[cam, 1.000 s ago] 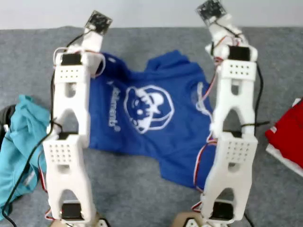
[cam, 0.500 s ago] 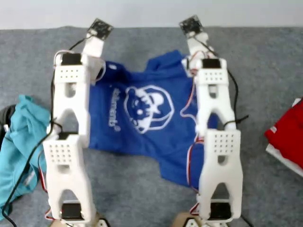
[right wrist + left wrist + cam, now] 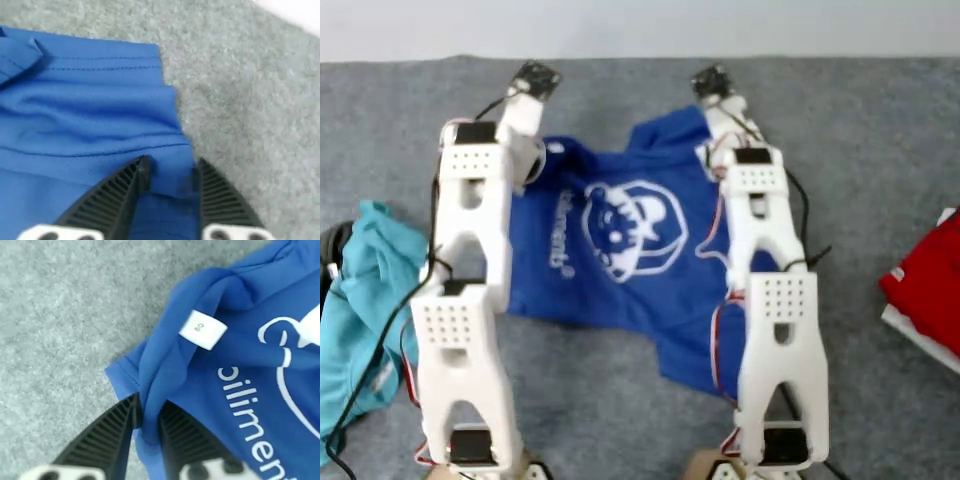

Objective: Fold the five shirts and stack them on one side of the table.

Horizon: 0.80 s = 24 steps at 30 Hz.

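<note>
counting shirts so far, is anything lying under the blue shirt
Around the edges of the blue shirt, the grey table shows beneath it. Whatever lies under its middle is hidden by the cloth itself.

Bare mat (image 3: 880,140) runs along the top of the high view and down the right side, between the right arm (image 3: 770,320) and the red shirt (image 3: 925,285) at the right edge. A narrower patch of mat lies at lower centre, between the two arm bases. The blue shirt (image 3: 620,250) covers the middle, and both arms stand over its sides. At left, the teal shirt (image 3: 365,290) lies just beside the left arm (image 3: 470,300), leaving only a slim gap.
</note>
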Each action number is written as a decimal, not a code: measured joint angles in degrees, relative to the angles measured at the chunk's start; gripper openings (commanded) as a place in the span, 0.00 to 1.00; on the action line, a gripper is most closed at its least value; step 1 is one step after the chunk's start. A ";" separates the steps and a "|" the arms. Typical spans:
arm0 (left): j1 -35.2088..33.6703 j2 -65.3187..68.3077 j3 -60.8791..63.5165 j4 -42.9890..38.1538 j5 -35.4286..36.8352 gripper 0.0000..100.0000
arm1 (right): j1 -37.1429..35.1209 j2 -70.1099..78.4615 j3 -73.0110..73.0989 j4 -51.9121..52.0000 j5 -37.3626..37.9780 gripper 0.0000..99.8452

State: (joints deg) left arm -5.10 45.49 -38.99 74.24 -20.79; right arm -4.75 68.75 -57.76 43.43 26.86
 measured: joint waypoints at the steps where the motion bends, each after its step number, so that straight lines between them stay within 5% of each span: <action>1: 0.18 0.00 0.00 0.00 0.00 0.01 | 0.00 0.00 0.00 -0.26 1.58 0.02; 9: 2.46 0.00 0.00 0.00 0.00 0.01 | 0.79 0.09 -6.07 2.55 6.51 0.01; 19: 3.52 0.00 0.00 0.18 0.00 0.01 | 1.76 0.09 -22.24 19.08 6.51 0.01; 24: 3.52 0.00 -4.13 8.53 -1.67 0.01 | 1.76 0.09 -24.44 29.36 8.70 0.01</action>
State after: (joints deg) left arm -1.58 45.49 -43.12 82.77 -22.46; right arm -2.99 68.84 -82.20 72.79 35.56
